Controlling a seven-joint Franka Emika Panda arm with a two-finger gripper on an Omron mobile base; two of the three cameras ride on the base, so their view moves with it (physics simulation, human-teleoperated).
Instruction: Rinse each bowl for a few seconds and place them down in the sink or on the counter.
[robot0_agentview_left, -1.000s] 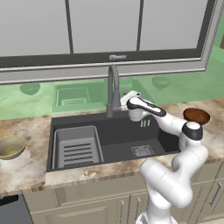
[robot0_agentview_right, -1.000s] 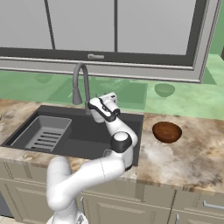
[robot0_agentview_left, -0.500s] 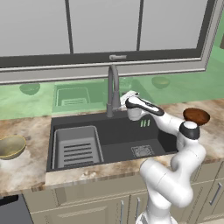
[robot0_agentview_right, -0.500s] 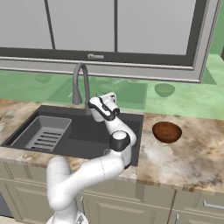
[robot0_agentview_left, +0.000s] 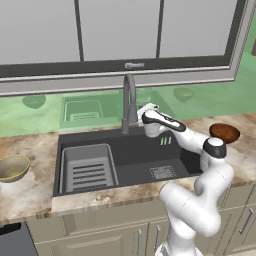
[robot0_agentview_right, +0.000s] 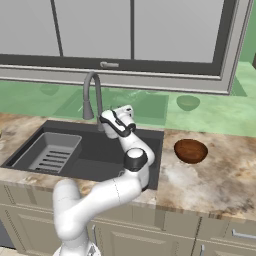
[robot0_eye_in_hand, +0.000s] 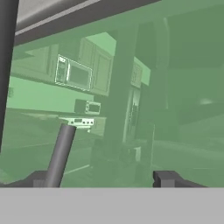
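Bowls: two, well apart on the desk (robot0_agentview_left: 30, 192), either side of the sink (robot0_agentview_left: 135, 160). Gold bowl (robot0_agentview_left: 12, 167) at far left, cut by the frame edge; brown bowl (robot0_agentview_right: 190, 150) right of the basin. Likely rigid, light, glossy and so slippery when wet; best pinched over the rim, one finger inside. Tool (robot0_agentview_left: 146, 111) up by the faucet (robot0_agentview_left: 128, 102), clear of both bowls, empty; fingertips (robot0_eye_in_hand: 168, 178) look apart. Handle between the fingers, by the left one; contact with it unclear.
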